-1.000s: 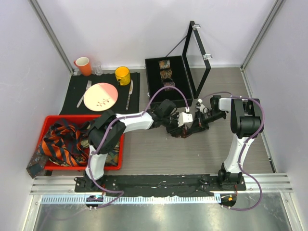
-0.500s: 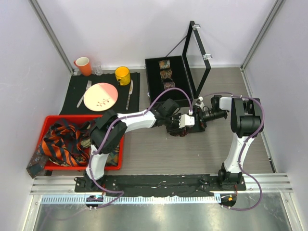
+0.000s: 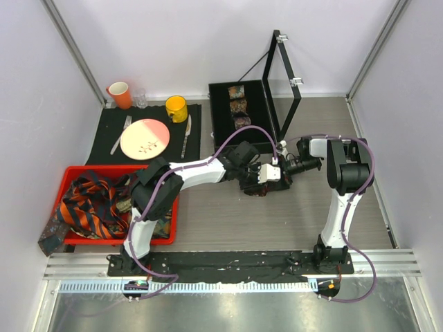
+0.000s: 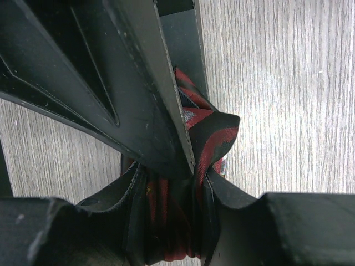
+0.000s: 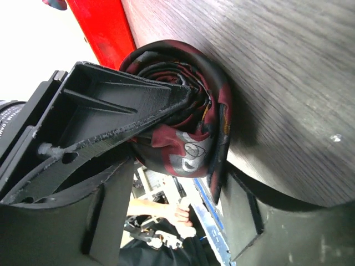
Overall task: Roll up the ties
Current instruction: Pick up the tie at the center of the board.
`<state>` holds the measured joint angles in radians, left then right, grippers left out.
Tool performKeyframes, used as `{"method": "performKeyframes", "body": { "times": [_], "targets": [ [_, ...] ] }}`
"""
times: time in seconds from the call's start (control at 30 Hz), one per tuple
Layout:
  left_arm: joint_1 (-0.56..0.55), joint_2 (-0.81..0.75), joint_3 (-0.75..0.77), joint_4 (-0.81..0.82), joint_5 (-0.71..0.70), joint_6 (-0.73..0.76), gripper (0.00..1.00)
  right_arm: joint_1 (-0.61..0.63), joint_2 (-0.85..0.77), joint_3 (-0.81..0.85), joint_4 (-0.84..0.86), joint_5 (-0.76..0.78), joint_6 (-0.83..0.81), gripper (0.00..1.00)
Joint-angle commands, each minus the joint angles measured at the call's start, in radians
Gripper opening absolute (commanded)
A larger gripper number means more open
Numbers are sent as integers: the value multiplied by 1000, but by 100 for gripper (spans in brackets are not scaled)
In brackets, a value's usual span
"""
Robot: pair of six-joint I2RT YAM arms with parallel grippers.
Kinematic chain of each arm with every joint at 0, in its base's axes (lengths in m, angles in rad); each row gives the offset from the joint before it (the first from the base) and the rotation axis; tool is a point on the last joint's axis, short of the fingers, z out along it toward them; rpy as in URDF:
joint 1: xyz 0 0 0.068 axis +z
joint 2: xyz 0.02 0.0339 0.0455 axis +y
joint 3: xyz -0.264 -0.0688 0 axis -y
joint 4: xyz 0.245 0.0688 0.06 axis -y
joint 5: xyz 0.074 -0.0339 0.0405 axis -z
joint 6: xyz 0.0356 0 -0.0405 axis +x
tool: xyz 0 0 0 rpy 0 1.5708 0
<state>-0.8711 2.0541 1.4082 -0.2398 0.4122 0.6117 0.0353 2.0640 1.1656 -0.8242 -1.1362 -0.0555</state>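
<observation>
left gripper (image 3: 266, 176): partly closed, pinching the dark red rolled tie (image 4: 173, 221) at centre frame
right gripper (image 3: 284, 168): jaws spread wide, roll between them
table (image 3: 228, 228): grey wood

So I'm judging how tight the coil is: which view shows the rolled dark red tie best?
The right wrist view: the rolled dark red tie shows its spiral end-on. The left wrist view gives only bunched side folds; the top view, a mostly covered dark patch.

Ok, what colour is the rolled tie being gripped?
Rolled tie: dark red and black, grey motifs; clearest in right wrist view.
</observation>
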Motion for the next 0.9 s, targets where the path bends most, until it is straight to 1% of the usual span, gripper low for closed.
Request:
{"method": "performKeyframes", "body": {
  "times": [0.0,0.1,0.13,0.17,0.2,0.27,0.3,0.37,0.47,0.5,0.53,0.57,0.6,0.7,0.77,0.8,0.87],
  "targets": [
    [3,51,5,-95,-41,20,2,40,-44,45,59,25,42,64],
    [4,52,6,-98,-42,20,2,43,-62,23,92,67,80,55],
    [3,52,8,-98,-42,20,2,41,-67,17,97,75,86,49],
    [4,52,8,-98,-41,20,2,41,-68,5,102,85,89,46],
    [3,51,8,-96,-42,20,2,40,-73,-1,103,95,92,40],
    [3,51,6,-93,-42,22,2,38,-79,-21,109,115,97,34],
    [3,49,6,-92,-41,20,2,29,-82,-29,109,119,100,27],
    [4,46,5,-85,-35,17,3,17,-93,-46,109,141,100,21],
    [4,43,9,-73,-17,-1,6,-12,-108,-64,111,173,95,7],
    [1,44,17,-72,-15,-12,8,-23,-110,-69,109,177,92,1],
    [1,44,21,-69,-13,-18,16,-23,-114,-72,109,182,92,1],
    [0,46,28,-62,-6,-27,21,-49,-119,-79,111,187,89,1],
    [0,47,38,-61,-1,-39,33,-55,-125,-83,109,188,86,1],
    [0,43,49,-44,8,-59,46,-69,-154,-98,111,196,83,1],
    [0,37,49,-33,10,-81,60,-75,-183,-110,109,204,83,1],
    [0,31,43,-20,10,-84,70,-77,-195,-115,109,207,83,1],
    [1,5,20,6,7,-102,74,-83,-229,-126,97,214,79,1]
  ]
}}
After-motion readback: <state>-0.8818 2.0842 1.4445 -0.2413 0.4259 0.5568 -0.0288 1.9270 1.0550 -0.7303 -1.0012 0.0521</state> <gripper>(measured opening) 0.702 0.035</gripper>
